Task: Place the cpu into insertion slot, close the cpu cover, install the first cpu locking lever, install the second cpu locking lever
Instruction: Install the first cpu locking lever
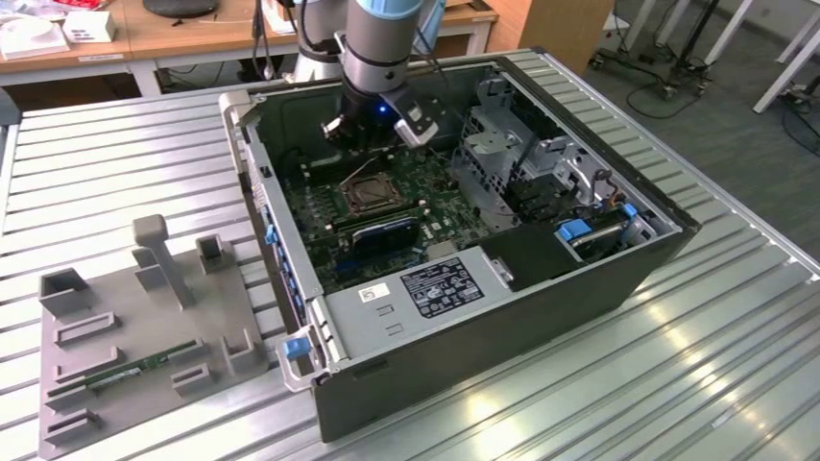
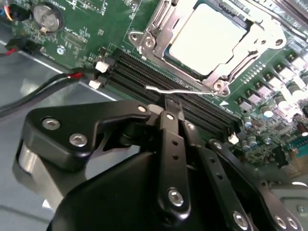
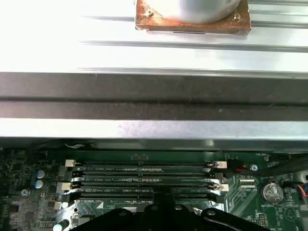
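**Pinched shut and reaching in**

Exterior view: shows the gripper (image 1: 369,144) low inside the open computer case (image 1: 513,327), near the insertion slot (image 1: 367,196) on the green board (image 1: 443,187). Shows a white printed label (image 1: 436,285) on the case's metal box, with lettering that cannot be made out. Places a grey fixture tray (image 1: 77,384) on the exterior view's left.

Second wrist view: shows the cpu (image 2: 207,36) seated flat in the slot, with the cpu cover (image 2: 262,43) lying closed around it. Shows the black fingers (image 2: 171,125) drawn together without a gap, tips right at a thin silvery locking lever (image 2: 156,89). Nothing is pinched.

First wrist view: looks along black memory slots (image 3: 144,178) bearing tiny unreadable white print, a coin cell (image 3: 271,191) beside them.
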You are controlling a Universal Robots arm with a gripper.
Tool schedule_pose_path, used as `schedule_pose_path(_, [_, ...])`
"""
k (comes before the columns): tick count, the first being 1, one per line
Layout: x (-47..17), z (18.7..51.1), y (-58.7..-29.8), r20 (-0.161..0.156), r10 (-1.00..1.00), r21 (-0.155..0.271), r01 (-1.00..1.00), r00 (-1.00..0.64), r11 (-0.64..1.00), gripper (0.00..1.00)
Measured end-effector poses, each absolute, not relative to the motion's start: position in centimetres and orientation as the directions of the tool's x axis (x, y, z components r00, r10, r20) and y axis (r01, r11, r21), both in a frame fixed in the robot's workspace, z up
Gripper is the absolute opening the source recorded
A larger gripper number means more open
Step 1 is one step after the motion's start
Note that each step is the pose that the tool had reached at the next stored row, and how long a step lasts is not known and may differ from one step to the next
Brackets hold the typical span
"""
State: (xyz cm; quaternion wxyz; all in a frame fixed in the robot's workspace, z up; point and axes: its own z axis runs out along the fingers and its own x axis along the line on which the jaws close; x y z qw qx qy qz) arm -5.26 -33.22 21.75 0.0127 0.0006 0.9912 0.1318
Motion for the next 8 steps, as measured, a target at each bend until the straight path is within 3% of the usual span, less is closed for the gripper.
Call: schedule_pose_path(8, [-7.1,21.8,-33.2,-0.029,0.005,0.266,-0.003,-1.000,0.964,0.11])
